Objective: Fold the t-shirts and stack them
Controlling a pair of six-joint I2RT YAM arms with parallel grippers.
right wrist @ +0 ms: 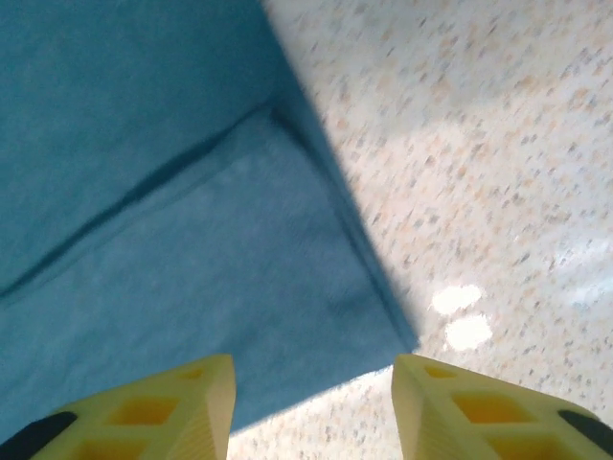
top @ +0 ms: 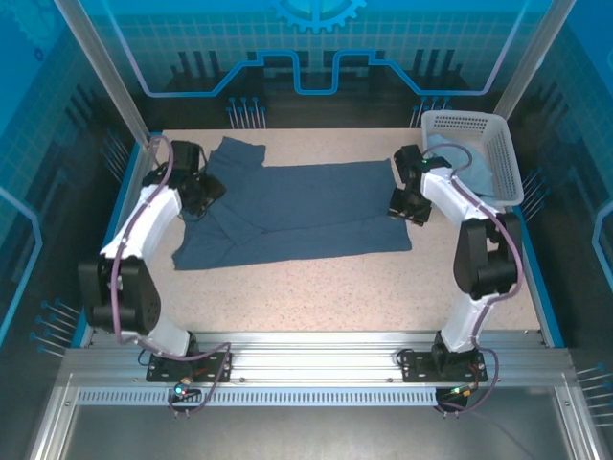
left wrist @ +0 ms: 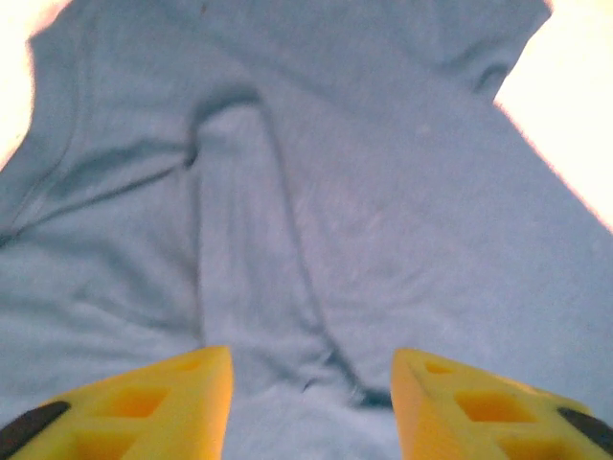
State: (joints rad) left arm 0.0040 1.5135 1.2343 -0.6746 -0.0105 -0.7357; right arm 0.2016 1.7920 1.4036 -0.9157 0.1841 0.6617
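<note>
A large dark slate-blue t-shirt (top: 306, 211) lies spread across the middle of the table, partly folded, with one sleeve pointing to the back left. My left gripper (top: 203, 196) hovers over its left end. In the left wrist view this gripper (left wrist: 311, 369) is open, with creased cloth (left wrist: 316, 211) below and nothing between the yellow fingers (left wrist: 172, 398). My right gripper (top: 407, 209) is at the shirt's right edge. It (right wrist: 311, 374) is open above a folded corner of the shirt (right wrist: 239, 287), holding nothing. A pale blue t-shirt (top: 479, 172) lies in the basket.
A white lattice basket (top: 508, 144) stands at the table's back right corner, just behind the right arm. The speckled tabletop (top: 335, 297) lies bare in front of the shirt. Blue rails edge the table on the left and right.
</note>
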